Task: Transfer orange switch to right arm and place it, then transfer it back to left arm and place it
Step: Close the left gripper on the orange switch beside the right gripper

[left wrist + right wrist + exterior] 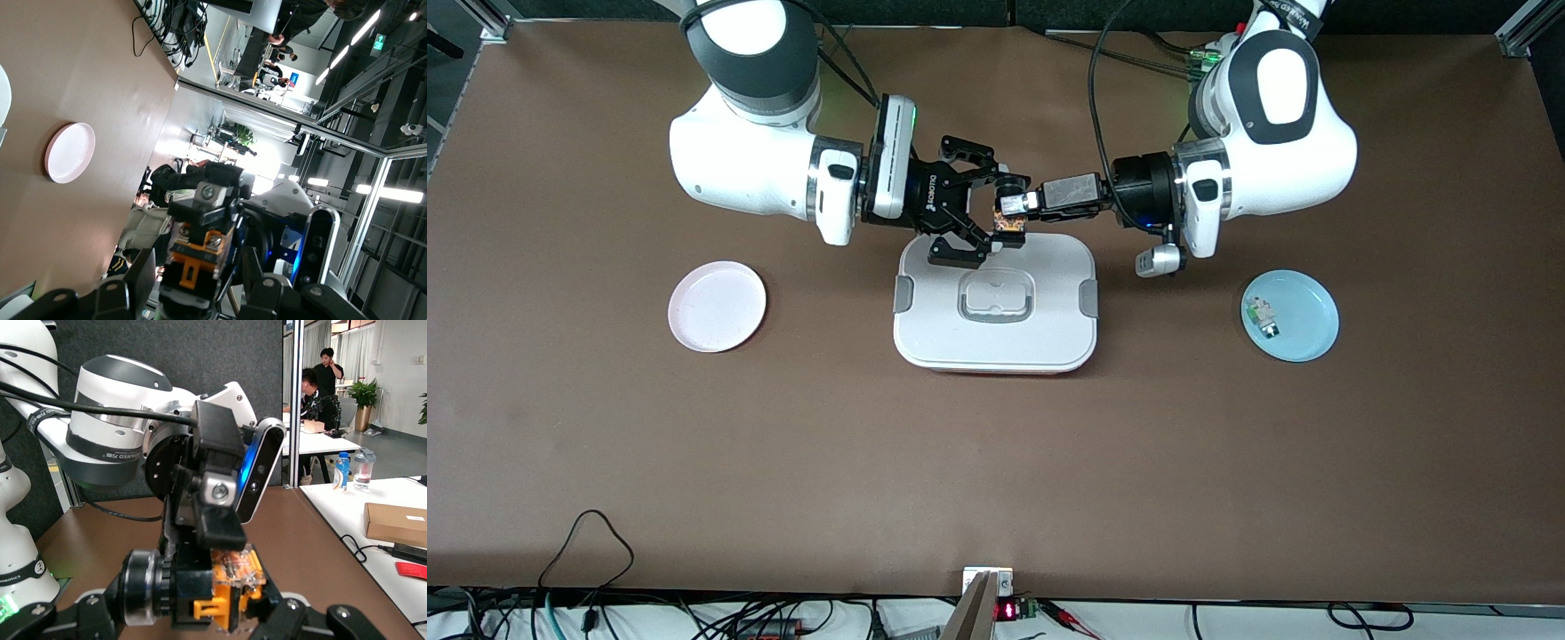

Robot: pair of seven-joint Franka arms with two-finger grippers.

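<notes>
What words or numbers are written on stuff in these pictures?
"ROBOTIQ" on the left gripper, above the box.
"ROBOTICS", partly cut off, on the arm band in the right wrist view.
Green sign: too small to read.
Red display at the table edge: unreadable.

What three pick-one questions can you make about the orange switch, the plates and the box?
1. Where is the orange switch?
A. Over the box, between the left gripper and the right gripper.
B. Inside it.
C. On the table.
2. How many plates?
A. One.
B. Two.
C. Four.
3. The box's lid is:
A. Off.
B. Tilted.
C. On.

A: it hangs between both grippers above the box's edge.
B: a pink plate and a blue plate.
C: the lid sits flat.
</notes>
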